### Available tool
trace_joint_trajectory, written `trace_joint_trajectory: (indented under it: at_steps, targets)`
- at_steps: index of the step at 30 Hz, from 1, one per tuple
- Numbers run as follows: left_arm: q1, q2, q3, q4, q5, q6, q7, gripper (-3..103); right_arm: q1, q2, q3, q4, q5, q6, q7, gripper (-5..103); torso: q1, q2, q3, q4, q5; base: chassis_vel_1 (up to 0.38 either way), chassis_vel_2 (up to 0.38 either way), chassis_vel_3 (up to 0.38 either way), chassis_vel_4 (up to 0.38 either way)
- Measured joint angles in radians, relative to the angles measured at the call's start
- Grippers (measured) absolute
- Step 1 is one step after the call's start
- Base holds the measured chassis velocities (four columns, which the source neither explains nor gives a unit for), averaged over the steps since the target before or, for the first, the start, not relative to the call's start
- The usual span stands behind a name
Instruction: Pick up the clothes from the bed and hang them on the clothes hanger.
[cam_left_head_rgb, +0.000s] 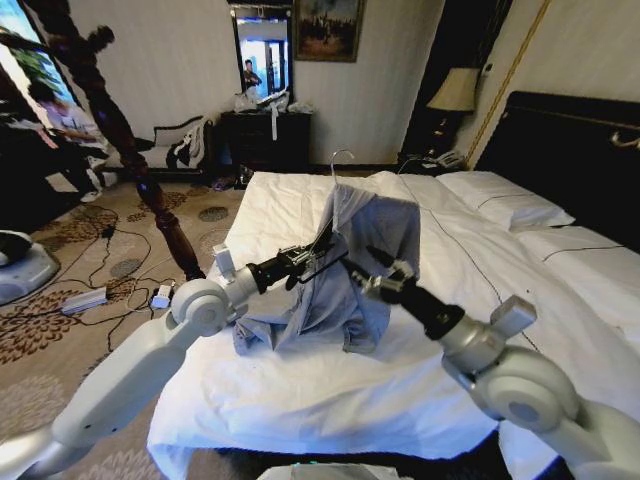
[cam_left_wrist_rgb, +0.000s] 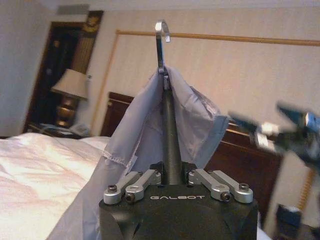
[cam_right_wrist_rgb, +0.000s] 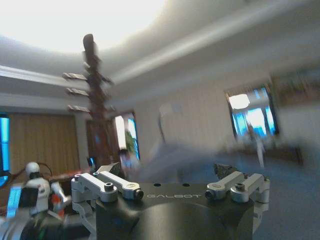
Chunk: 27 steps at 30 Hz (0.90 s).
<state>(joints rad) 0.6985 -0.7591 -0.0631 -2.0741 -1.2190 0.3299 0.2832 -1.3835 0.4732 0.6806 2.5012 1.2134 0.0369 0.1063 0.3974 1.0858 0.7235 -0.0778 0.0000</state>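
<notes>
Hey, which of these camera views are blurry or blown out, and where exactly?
Head view: mostly sharp, edges bent by lens distortion, glare on the white-sheeted bed. Left wrist view: the light grey-blue thin shirt and whitish hook-topped hanger are clear; the right hand is smeared by motion. Right wrist view: blurred throughout, ceiling blown out, shirt a grey smear.

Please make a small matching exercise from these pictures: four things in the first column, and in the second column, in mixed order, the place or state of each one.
1. light grey-blue soft shirt
2. thin whitish hanger hook
3. left gripper
4. right gripper

a. sticks up above the collar
b. shut on the hanger, under the fabric
c. draped on the hanger, lower part on the white bed
d. open, beside the shirt

Pairs: 1-c, 2-a, 3-b, 4-d
</notes>
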Motion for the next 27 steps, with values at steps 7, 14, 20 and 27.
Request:
trace_joint_trajectory:
  at_steps: [7, 14, 20, 27]
  targets:
    - [0.019, 0.024, -0.016, 0.070, 0.044, -0.025, 0.191, 18, 0.040, -0.099, 0.037, -0.044, 0.190, 0.128, -0.348, 100, 0.000, 0.000, 0.000, -0.0001, -0.0005, 0.000, 0.000, 0.000, 0.000]
    - [0.002, 0.031, -0.006, 0.149, 0.099, -0.047, 0.313, 18, 0.061, -0.152, 0.017, -0.261, 0.243, 0.128, -0.795, 100, 0.000, 0.000, 0.000, -0.0001, 0.0002, 0.000, 0.000, 0.000, 0.000]
    - [-0.023, 0.040, 0.011, 0.169, 0.142, -0.052, 0.373, 18, 0.093, -0.182, 0.015, -0.417, 0.238, 0.095, -0.874, 100, 0.000, 0.000, 0.000, -0.0003, 0.0002, 0.000, 0.000, 0.000, 0.000]
    - [-0.066, 0.130, 0.071, 0.108, 0.174, -0.059, 0.422, 18, 0.128, -0.223, 0.019, -0.620, 0.179, 0.092, -1.057, 100, 0.000, 0.000, 0.000, -0.0002, 0.0002, 0.000, 0.000, 0.000, 0.000]
